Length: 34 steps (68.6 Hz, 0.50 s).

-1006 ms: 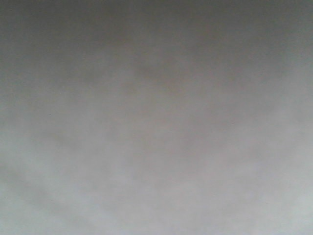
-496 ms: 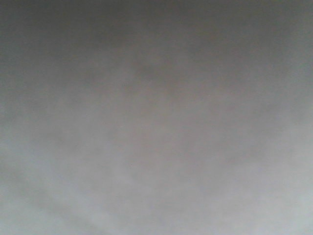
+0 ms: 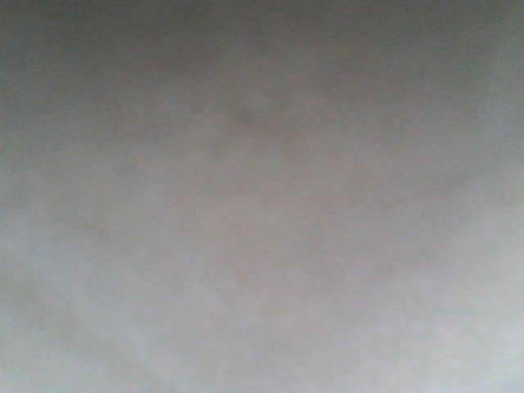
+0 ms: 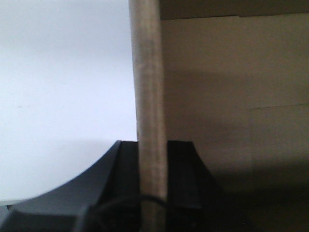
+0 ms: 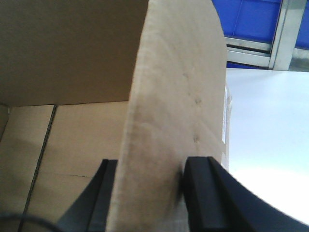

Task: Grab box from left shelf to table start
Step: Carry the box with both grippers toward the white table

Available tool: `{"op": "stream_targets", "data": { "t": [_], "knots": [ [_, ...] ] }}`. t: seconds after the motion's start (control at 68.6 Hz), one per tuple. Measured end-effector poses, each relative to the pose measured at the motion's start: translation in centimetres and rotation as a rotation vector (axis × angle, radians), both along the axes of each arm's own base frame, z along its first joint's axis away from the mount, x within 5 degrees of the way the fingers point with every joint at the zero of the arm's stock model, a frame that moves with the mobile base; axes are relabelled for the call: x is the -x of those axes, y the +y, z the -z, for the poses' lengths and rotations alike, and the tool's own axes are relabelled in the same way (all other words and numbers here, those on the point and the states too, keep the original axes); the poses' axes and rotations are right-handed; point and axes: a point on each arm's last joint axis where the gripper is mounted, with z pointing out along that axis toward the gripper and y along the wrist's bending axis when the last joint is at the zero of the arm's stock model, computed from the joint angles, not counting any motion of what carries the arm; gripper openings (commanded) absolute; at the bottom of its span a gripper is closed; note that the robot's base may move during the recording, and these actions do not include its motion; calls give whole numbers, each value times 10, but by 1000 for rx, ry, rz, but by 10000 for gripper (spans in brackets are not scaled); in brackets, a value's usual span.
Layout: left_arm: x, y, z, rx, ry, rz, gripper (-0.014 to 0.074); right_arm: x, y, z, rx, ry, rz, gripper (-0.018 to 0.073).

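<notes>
The brown cardboard box (image 4: 217, 96) shows in both wrist views, open side towards the cameras. My left gripper (image 4: 153, 145) is shut on the box's upright wall edge (image 4: 147, 72), one black finger on each side. My right gripper (image 5: 153, 162) is shut on a wide cardboard flap (image 5: 178, 87) of the same box. The pale white table (image 5: 270, 121) lies beside the box and also fills the left of the left wrist view (image 4: 63, 72). Part of the left shelf (image 5: 285, 34) stands at the far top right. The front view is a featureless grey blur.
Blue plastic bins (image 5: 251, 17) sit behind the shelf's steel rail and post. A white label (image 5: 225, 121) is stuck on the box's outer side. Nothing can be made out in the front view.
</notes>
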Motion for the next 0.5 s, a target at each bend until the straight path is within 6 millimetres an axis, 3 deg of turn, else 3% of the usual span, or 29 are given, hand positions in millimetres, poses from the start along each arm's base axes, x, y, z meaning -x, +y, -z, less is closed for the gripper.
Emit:
{"op": "stream_targets", "data": {
  "t": [0.496],
  "knots": [
    [0,0,0,0,0,0,-92,0,0,0,0,0,0,63]
  ]
}}
